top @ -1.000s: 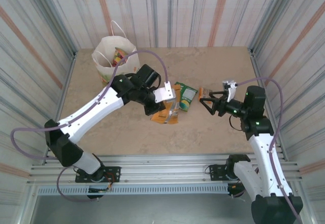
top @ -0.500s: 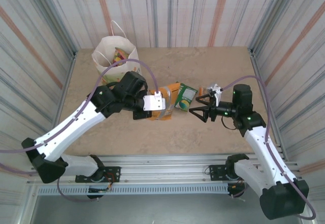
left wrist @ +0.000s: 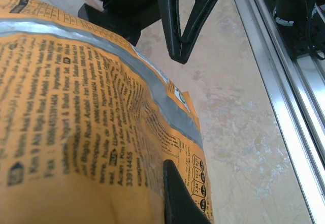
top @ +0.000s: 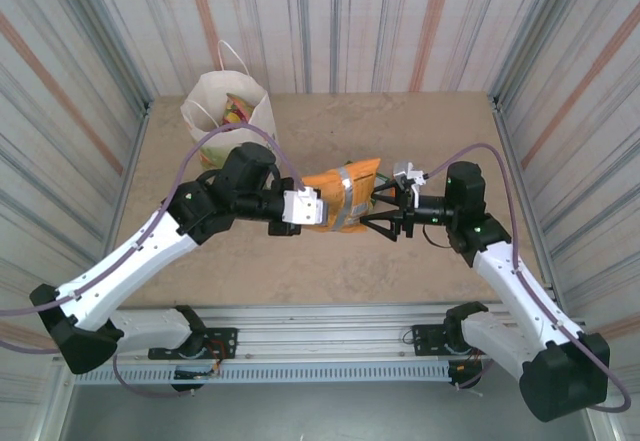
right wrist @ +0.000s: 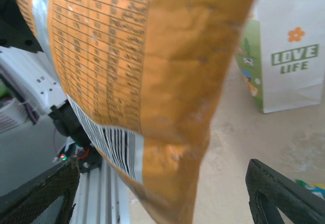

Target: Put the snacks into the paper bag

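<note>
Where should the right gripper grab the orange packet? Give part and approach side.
Best take the orange packet by its free end, the one away from the left gripper, which pinches the other end. Bring the right gripper in from the right, open jaws either side of the flat faces: the packet is thin and held out towards it.

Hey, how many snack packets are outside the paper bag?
At least 2: the orange packet, held aloft between the arms by the left gripper, jaws shut on it, and a green one on the table, mostly hidden. Others may hide beneath.

Orange pkt (top: 340, 199) glossy crinkly foil, paper bag (top: 207, 126) matt, table (top: 430, 131) smooth stone-look.
</note>
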